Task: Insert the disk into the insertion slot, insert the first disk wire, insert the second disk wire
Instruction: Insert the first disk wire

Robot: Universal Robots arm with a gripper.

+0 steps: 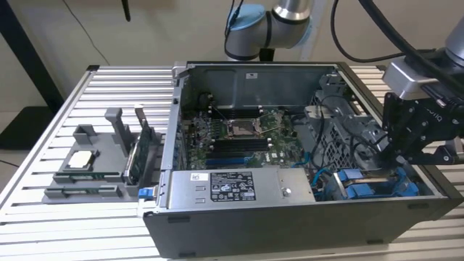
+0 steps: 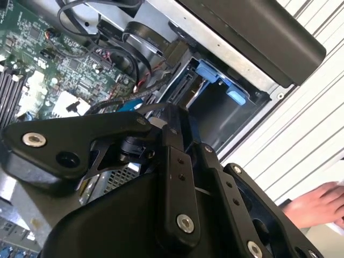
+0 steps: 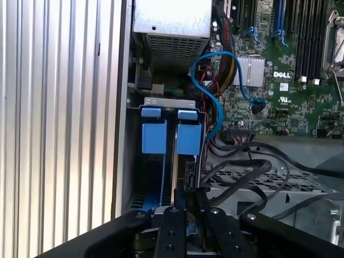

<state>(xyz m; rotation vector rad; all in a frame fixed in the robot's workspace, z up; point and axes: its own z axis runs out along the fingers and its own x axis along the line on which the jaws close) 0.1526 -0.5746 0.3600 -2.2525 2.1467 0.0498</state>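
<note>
The insertion slot [image 1: 414, 189] is the grey drive bay with blue tabs in the case's near corner, on the exterior view's right. In both wrist views its metal wall [image 3: 169, 101] [image 2: 215, 115] shows past the fingers. The disk [image 3: 173, 158] stands on edge between the blue plastic parts, partly down in the bay [image 1: 377, 176]. My gripper [image 1: 388, 163] hangs straight over it. Its fingers are drawn together [image 3: 185, 198] [image 2: 171, 115] on the end of a black disk wire, by the disk's far edge. A blue wire [image 3: 215, 107] loops from the motherboard to the bay. Black wires [image 3: 242, 164] curve in beside the fingertips.
A grey labelled power-supply box [image 1: 232, 187] sits along the case's front wall, beside the bay. The motherboard [image 1: 239, 136] fills the case floor. A grey fixture [image 1: 91, 163] with loose parts and an upright card [image 1: 138, 157] stands on the slatted table. A person's hand [image 2: 317, 204] is outside the case.
</note>
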